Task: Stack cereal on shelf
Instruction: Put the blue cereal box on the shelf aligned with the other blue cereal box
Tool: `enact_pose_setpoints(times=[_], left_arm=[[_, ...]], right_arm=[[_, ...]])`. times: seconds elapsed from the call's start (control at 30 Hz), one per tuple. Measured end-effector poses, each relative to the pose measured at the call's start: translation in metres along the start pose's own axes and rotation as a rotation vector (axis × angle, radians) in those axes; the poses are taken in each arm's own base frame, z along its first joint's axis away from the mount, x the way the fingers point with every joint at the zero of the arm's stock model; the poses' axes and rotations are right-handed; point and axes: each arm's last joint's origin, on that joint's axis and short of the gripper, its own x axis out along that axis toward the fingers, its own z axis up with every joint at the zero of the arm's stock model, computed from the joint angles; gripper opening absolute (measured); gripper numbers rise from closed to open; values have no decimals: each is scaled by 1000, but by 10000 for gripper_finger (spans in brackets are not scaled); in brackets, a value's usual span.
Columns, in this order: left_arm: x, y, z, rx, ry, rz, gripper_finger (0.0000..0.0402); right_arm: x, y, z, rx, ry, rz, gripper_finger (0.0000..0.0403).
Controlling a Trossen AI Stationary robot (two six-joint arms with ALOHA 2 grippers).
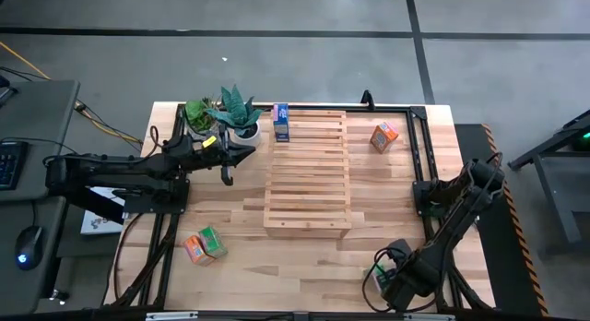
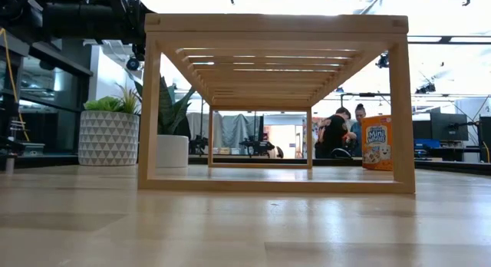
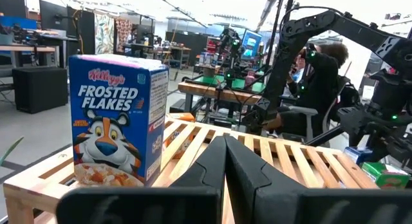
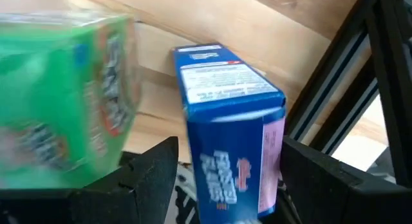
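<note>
**Right claw around a blue box**

Your right gripper (image 4: 222, 185) straddles a blue box (image 4: 228, 121), jaws wide, grip unclear, at the table's 5 o'clock. Light, crushable card: take its broad faces. Left gripper (image 1: 228, 164), clenched and empty, faces the shelf (image 1: 307, 173). Only the right wrist view shows that box.

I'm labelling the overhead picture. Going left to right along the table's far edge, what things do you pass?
Potted plants → blue cereal box standing on the far-left corner of the slatted shelf → orange cereal box on the table.
</note>
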Motion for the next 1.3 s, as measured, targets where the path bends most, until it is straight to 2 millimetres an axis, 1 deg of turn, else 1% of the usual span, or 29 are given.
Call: enact_pose_setpoints(times=[0.13,0.3,0.4,0.5,0.6,0.7,0.8,0.9,1.0,1.13,1.3], left_arm=[[0,0,-1,0,15,1,0],[0,0,-1,0,14,2,0],[0,0,-1,0,15,2,0],[0,0,-1,-1,15,2,0],[0,0,-1,-2,14,2,0],[0,0,-1,-2,15,2,0],[0,0,-1,-1,14,1,0],[0,0,-1,-1,13,1,0],[0,0,-1,-1,13,2,0],[0,0,-1,-1,13,1,0],[0,0,-2,-2,16,2,0]], right_arm=[[8,-1,2,-36,14,-15,255],[8,-1,2,-61,-2,-8,254],[8,0,3,-83,-2,-8,243],[8,0,2,-109,-1,-8,217],[8,-1,2,-136,3,-11,182],[8,-1,1,-173,39,-27,147],[4,-3,-1,-207,90,-47,123],[-11,-6,-1,-240,141,-29,115],[-34,-8,3,-259,174,38,115],[-74,-15,8,-269,160,186,115],[-132,-29,13,-257,37,428,115]])
